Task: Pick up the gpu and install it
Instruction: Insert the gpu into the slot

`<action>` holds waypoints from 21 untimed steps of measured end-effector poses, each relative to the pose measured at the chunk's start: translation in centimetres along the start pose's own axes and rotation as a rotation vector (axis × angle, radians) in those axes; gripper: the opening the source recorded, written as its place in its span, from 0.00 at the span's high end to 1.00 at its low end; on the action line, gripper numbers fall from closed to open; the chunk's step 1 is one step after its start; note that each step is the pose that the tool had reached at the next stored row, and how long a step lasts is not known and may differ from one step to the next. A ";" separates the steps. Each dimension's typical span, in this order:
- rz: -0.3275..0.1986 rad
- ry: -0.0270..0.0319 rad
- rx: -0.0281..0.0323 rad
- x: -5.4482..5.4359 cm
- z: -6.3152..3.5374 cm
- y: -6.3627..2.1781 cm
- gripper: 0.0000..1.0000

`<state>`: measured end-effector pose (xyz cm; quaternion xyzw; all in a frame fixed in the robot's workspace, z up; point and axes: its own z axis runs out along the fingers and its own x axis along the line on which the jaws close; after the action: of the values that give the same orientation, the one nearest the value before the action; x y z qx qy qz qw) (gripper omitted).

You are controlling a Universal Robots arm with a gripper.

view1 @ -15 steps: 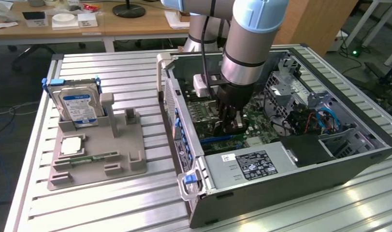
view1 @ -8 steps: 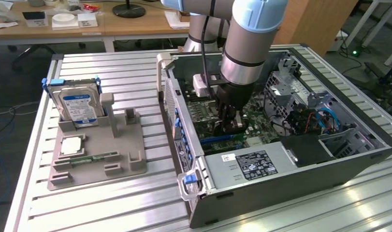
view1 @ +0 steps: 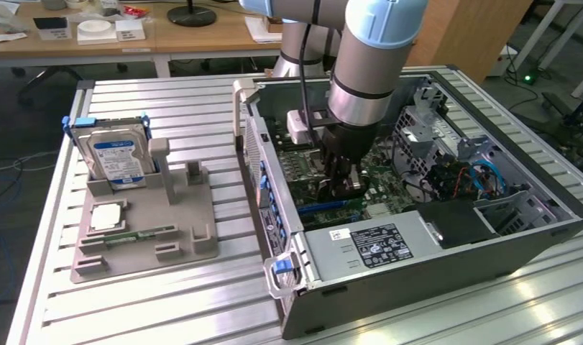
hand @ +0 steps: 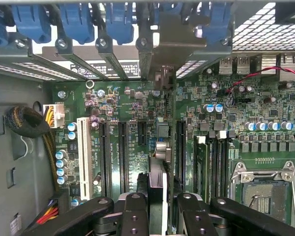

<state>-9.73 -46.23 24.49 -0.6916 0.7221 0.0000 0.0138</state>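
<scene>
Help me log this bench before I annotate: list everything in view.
gpu: one, dark, edge-on between the fingers, over the motherboard slots
PC case: one, grey, open, exterior view's right
motherboard: one, green, inside the case
hard drive: one, silver with blue label, upright in the holder
holder: one, grey, exterior view's left
memory stick: one, green, on edge in the holder
gripper: one, black, shut on the gpu inside the case
</scene>
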 end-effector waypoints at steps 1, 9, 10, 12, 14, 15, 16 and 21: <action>0.000 0.0001 0.0000 0.0 0.00 0.00 0.73; 0.000 -0.0002 0.0001 0.2 0.00 -0.01 0.73; -0.002 -0.0001 0.0001 0.2 0.00 -0.01 0.73; -0.009 -0.0001 -0.0002 0.2 0.01 -0.01 0.73; -0.014 -0.0002 -0.0003 0.2 0.01 -0.01 0.73; -0.015 -0.0003 -0.0003 0.2 0.02 -0.01 0.73; -0.015 -0.0003 -0.0003 0.2 0.02 -0.01 0.73; -0.016 -0.0006 -0.0002 0.1 0.06 -0.02 0.73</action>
<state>-9.71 -46.36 24.43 -0.6973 0.7167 0.0001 0.0140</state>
